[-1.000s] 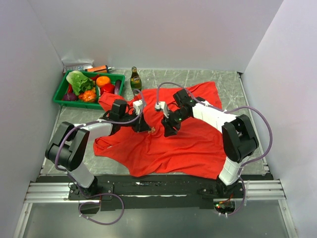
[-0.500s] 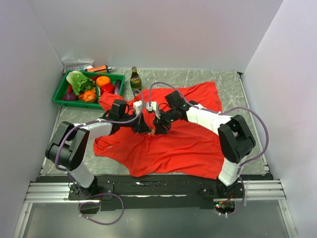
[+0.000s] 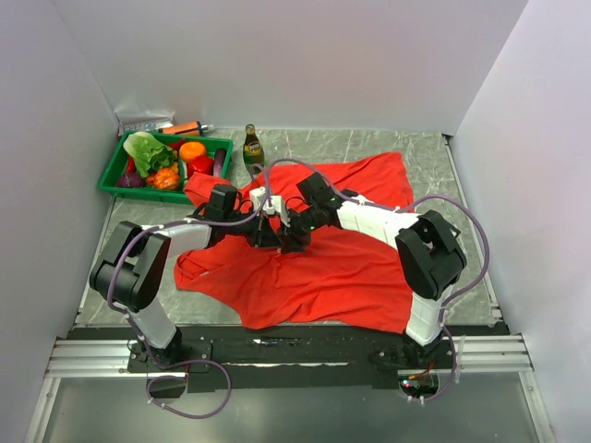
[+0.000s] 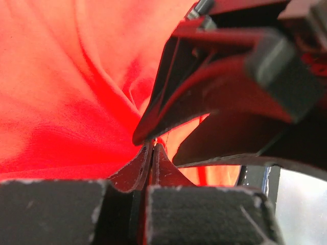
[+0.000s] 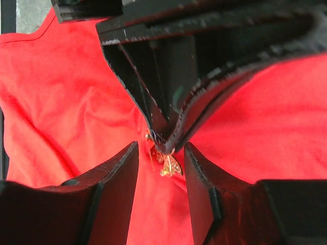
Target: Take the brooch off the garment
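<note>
Right fingers (image 5: 120,173) have swung in leftward and narrowed, half-open now, straddling the brooch (image 5: 166,162) at the middle of the garment (image 3: 351,268). Left fingers (image 4: 135,171) are pinched tight on the garment just beside the pin. The pluck looks imminent!

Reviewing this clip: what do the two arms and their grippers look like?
The left arm and right arm have white links between bulky black joints, and each is trailed by a looping purple-grey cable. The left gripper and right gripper carry black tapered fingers with scuffed pale edges.
</note>
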`<state>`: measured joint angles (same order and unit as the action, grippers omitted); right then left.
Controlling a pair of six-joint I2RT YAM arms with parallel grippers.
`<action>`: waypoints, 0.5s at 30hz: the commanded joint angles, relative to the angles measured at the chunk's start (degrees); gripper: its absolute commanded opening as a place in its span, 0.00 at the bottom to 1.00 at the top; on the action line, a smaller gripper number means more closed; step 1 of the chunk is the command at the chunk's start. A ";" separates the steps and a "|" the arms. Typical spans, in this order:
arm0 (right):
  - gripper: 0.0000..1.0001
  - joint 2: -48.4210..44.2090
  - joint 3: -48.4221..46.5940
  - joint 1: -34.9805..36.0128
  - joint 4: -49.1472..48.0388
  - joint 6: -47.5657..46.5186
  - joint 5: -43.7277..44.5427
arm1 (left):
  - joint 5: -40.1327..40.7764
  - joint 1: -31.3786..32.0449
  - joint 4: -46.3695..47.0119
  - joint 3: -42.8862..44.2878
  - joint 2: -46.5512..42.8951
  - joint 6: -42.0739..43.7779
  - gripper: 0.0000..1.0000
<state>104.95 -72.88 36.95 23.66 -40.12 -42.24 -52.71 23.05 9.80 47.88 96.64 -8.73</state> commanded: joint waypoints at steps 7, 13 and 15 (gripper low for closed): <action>0.38 0.88 -2.44 0.32 -0.90 -0.57 -0.04 | -4.69 -0.90 1.71 1.69 0.92 -0.59 0.01; 0.41 0.26 -2.35 0.40 1.74 -6.11 0.84 | -4.77 -1.43 0.74 2.39 1.36 0.30 0.01; 0.41 0.35 -2.53 0.32 2.35 -6.37 0.76 | -4.86 -1.43 0.92 2.57 1.71 0.21 0.01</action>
<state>105.41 -73.08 37.26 24.40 -43.24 -41.39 -54.87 21.80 9.93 47.97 97.51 -9.58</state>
